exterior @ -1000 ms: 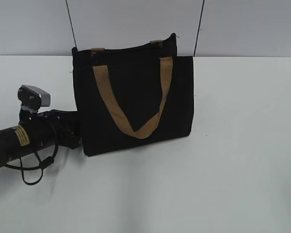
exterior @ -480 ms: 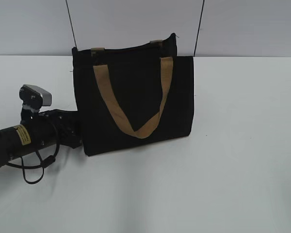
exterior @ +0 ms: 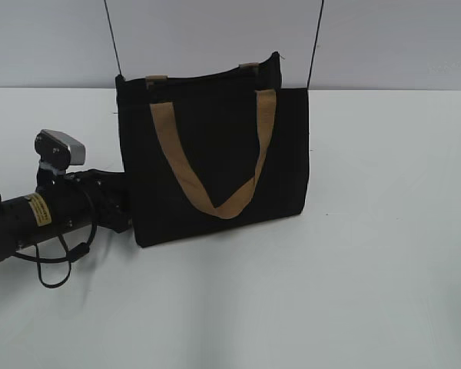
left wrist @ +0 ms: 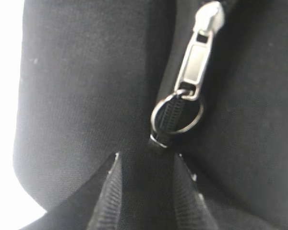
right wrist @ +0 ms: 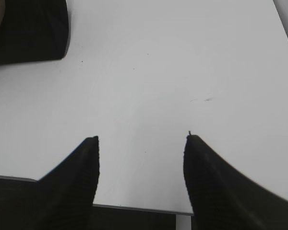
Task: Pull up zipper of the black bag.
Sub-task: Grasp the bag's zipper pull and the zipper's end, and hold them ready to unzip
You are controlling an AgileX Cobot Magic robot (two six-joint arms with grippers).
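The black bag (exterior: 215, 154) stands upright on the white table with a tan strap handle (exterior: 215, 204) hanging down its front. The zipper (exterior: 200, 77) runs along its top edge and down its left side. My left gripper (exterior: 125, 209) is pressed against the bag's lower left side. In the left wrist view the silver zipper pull (left wrist: 197, 62) carries a metal ring (left wrist: 177, 112). The ring is just beyond the left gripper's (left wrist: 146, 160) fingers, which are part open and hold nothing. My right gripper (right wrist: 141, 139) is open and empty over bare table.
The bag's corner (right wrist: 29, 28) shows at the top left of the right wrist view. The table's near edge (right wrist: 134, 208) lies just under the right fingers. A grey wall with two thin dark cables (exterior: 111, 34) stands behind the bag.
The left arm has shifted slightly up and to the right. The bag has slid a little to the right with it.
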